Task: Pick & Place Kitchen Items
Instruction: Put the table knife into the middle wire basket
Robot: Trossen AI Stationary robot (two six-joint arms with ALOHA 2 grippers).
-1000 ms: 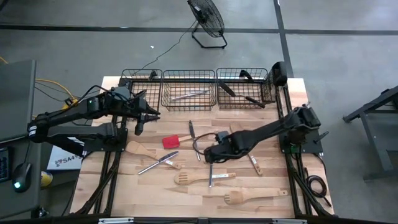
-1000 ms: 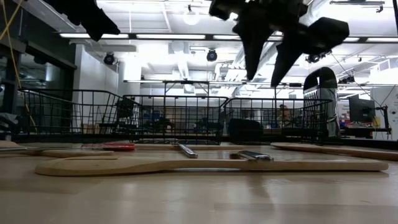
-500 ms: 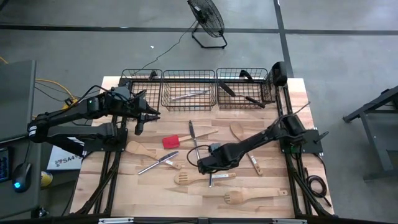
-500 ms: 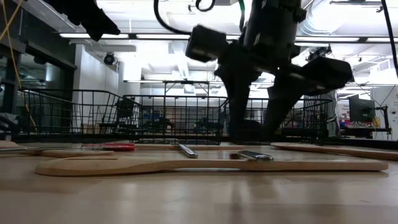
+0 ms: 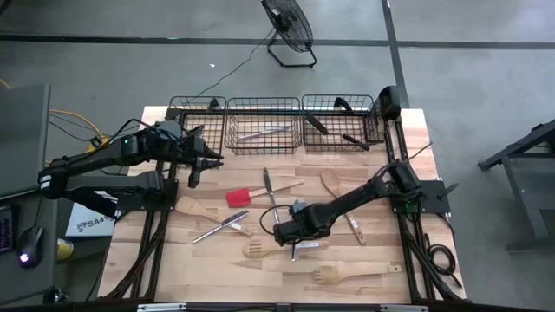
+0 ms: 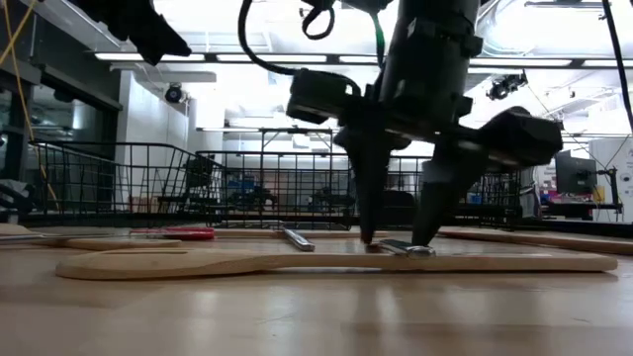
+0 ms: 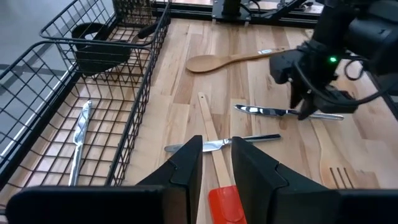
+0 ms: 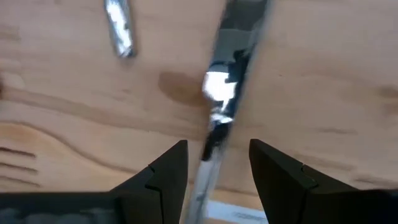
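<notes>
Bright ceiling strips (image 6: 247, 56) flare white behind the arms in the low view, turning them to near silhouettes. The bench (image 5: 381, 290) is evenly lit from above, shadows soft. Up close, the knife (image 8: 221, 106) smears into blur with a hot glint; the fingers (image 8: 163, 174) nearest the lens are soft too.

Three black wire baskets (image 5: 264, 121), floor fan (image 5: 289, 26), wooden table (image 5: 173, 260)

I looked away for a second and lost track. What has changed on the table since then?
The right gripper came down and toward the table's front; its open fingers now straddle a silver knife lying on the table, not yet gripped. The left gripper and the other utensils stayed put.
</notes>
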